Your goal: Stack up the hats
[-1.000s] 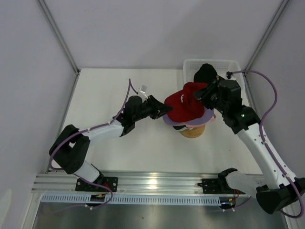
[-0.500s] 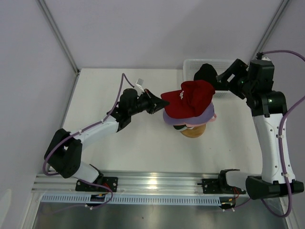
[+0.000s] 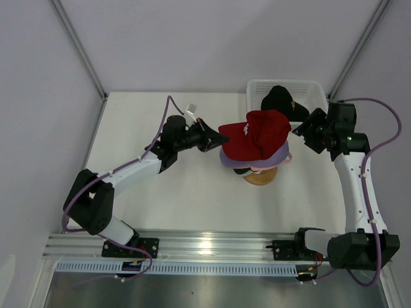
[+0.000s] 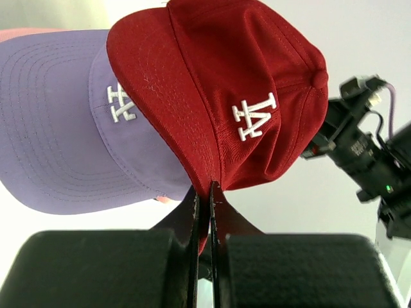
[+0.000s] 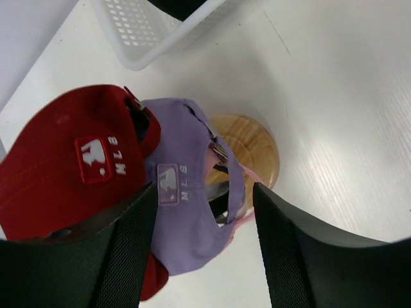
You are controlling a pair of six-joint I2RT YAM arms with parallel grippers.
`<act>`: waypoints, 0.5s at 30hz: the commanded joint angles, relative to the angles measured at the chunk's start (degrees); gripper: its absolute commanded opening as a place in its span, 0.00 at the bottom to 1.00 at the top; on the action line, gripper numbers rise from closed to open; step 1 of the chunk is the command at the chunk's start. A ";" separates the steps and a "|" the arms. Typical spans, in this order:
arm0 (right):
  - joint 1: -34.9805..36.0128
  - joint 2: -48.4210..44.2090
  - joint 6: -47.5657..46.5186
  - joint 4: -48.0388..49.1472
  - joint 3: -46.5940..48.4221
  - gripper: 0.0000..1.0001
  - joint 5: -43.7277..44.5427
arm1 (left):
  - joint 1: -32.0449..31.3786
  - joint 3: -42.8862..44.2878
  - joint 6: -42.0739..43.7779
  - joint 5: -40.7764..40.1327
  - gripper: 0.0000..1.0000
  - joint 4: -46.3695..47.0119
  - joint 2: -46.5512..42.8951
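A red cap [image 3: 257,131] lies on top of a lavender cap [image 3: 277,154], with a pink cap edge [image 3: 287,158] below, all on the round wooden stand [image 3: 260,176]. A dark cap bit [image 3: 242,171] shows under them. My left gripper [image 3: 217,138] is shut on the red cap's brim; the left wrist view shows the brim [image 4: 192,128] pinched at the left gripper [image 4: 204,191], with the lavender cap [image 4: 58,128] beside it. My right gripper [image 3: 300,128] is open and empty just right of the stack, with the lavender cap's back [image 5: 186,192] beyond its spread fingers [image 5: 128,250]. A black cap [image 3: 280,99] lies in the basket.
The white mesh basket [image 3: 308,85] stands at the back right, close behind my right gripper; its corner shows in the right wrist view [image 5: 148,38]. The enclosure walls rise on both sides.
My right gripper has let go of the red cap, swung away to the right and come back down beside the stack. My left gripper still holds the brim and has shifted slightly back.
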 commanded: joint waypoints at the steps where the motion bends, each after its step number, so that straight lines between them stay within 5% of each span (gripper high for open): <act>1: -1.23 1.03 2.21 7.70 -0.97 0.63 -4.33 | 0.34 1.21 4.74 2.08 0.01 -2.78 1.28; 10: -2.55 5.51 5.64 14.84 -1.15 0.61 -9.51 | 0.51 0.07 4.74 2.43 0.01 -0.50 1.37; 15: -2.55 7.53 5.74 11.79 -0.62 0.47 -9.70 | 0.78 -0.63 4.39 2.34 0.01 0.64 1.28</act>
